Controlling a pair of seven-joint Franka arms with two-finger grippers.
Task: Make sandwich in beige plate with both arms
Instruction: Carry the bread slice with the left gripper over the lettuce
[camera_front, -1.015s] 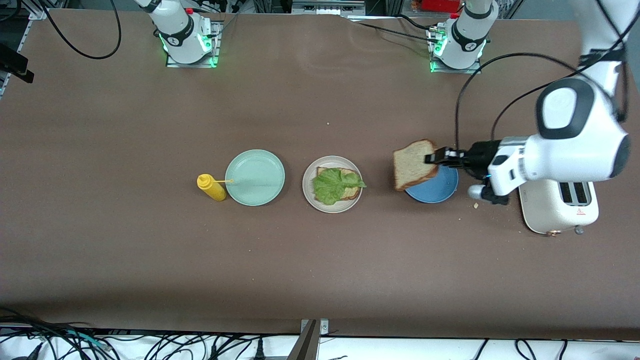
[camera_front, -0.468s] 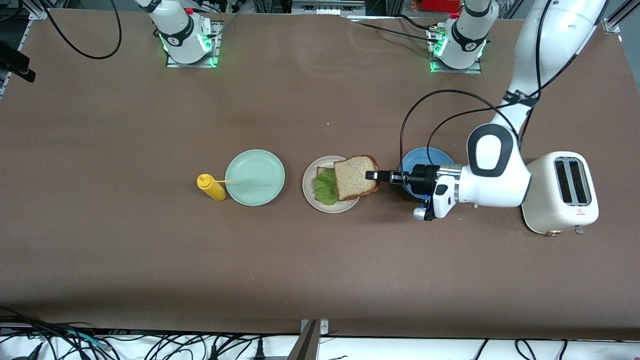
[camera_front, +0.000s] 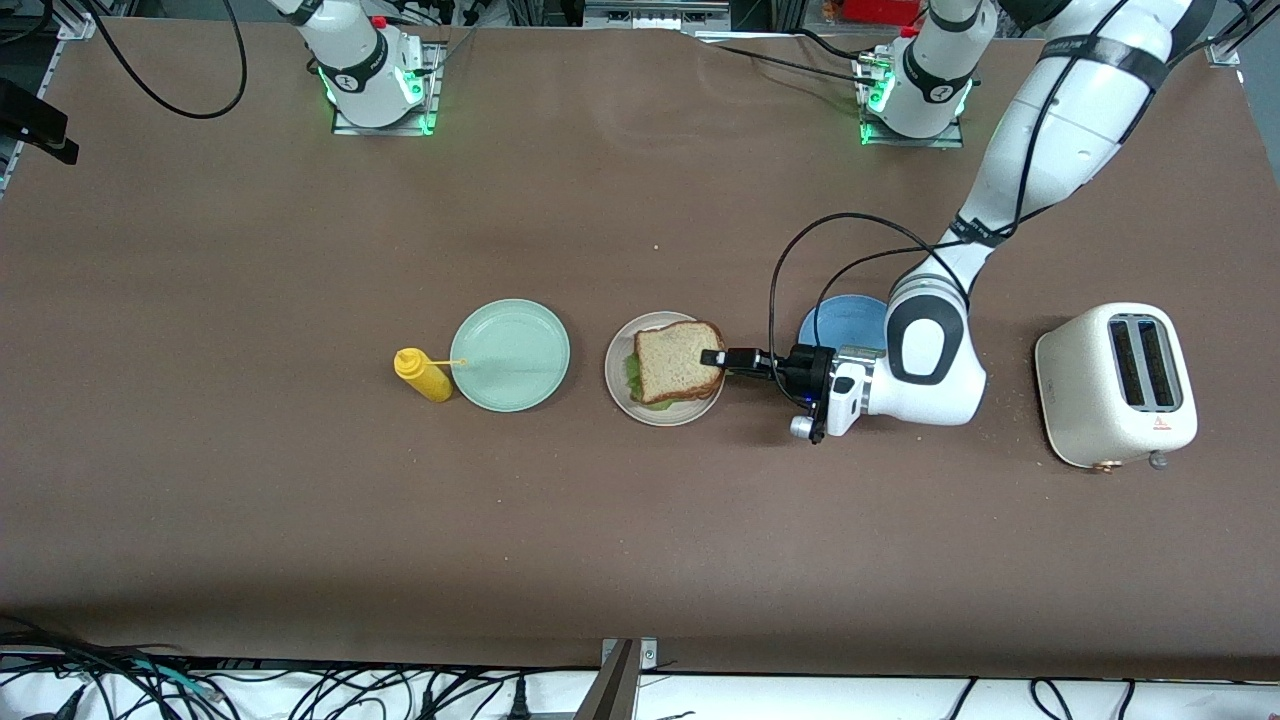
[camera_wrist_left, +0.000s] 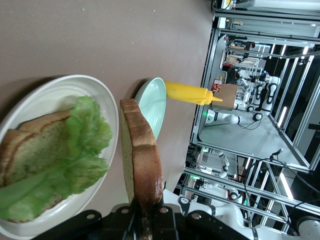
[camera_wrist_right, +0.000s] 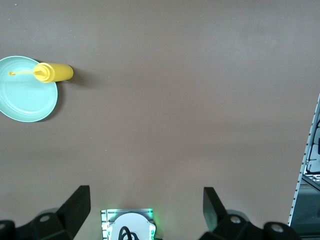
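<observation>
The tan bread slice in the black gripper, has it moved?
Yes. The tan bread slice went from above the blue plate to over the beige plate.

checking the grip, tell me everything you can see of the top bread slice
The top bread slice is squarish and tan with a darker brown crust. The left gripper holds it by one edge, jaws shut on the crust, over the beige plate. It hangs above the lettuce and lower slice, not yet lying on them.
</observation>
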